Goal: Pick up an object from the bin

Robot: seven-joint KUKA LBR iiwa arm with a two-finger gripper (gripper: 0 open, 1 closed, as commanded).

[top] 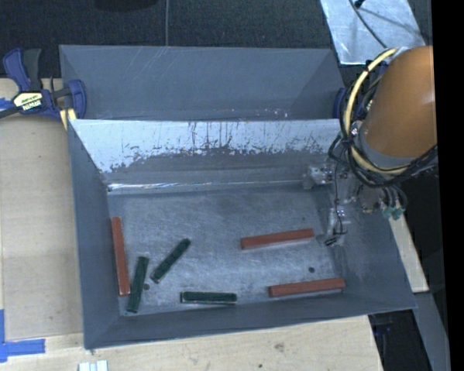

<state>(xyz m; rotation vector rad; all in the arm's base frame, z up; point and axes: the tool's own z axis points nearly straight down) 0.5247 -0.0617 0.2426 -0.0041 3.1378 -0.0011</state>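
A red bar [277,239] is laid flat on the floor of the bin [211,89], right of centre, with its length running almost parallel to the near wall. Its right end is raised slightly towards the far wall.

The gripper [333,234] is positioned low in the bin, just beside the right end of this red bar and close to the right wall. Contact between the two cannot be confirmed. Whether the gripper is spread or pressed together cannot be told. Above it, the wrist is wrapped in cables [352,140] and capped by an orange cover [406,102], located over the right rim.

A second red bar [307,288] is laid near the near-right corner, parallel to the near wall and well apart from the first. A third red bar [120,256] is laid along the left wall, end-on to the near wall.

Three dark green bars are located in the near-left part of the floor. The left green bar [136,284] is placed just beside the third red bar, leaning slightly rightwards. The tilted green bar [171,259] is set diagonally, just right of it. The near green bar [209,297] is laid along the near wall, between the left green bar and the second red bar.
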